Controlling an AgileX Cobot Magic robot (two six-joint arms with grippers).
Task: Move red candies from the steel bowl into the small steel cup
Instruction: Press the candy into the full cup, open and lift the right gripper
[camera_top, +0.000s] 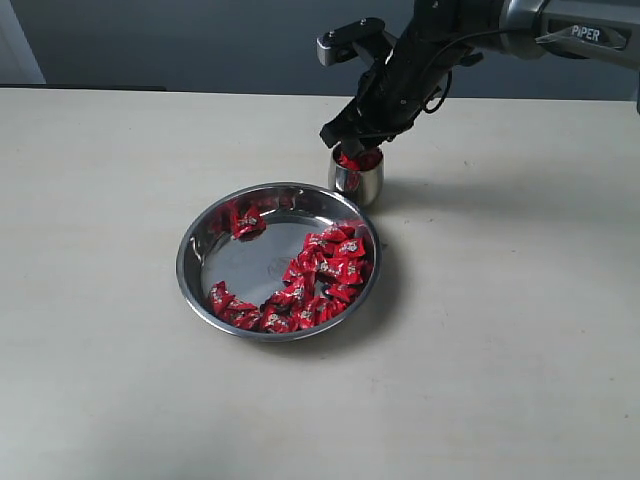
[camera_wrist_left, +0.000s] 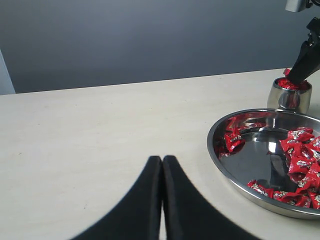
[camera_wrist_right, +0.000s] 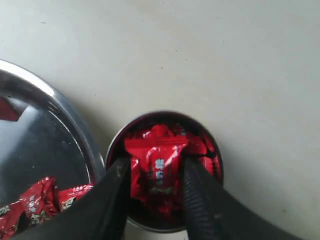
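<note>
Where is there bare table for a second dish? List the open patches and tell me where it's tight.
Free: the table left of the steel bowl, the strip in front of it, and the stretch to its right. Tight: the small steel cup crowds the bowl's far rim, with the right gripper part open and empty over it.

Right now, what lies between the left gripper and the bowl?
Only bare table. The left wrist view shows it: the shut left gripper is apart from the bowl, with nothing on the stretch between.
</note>
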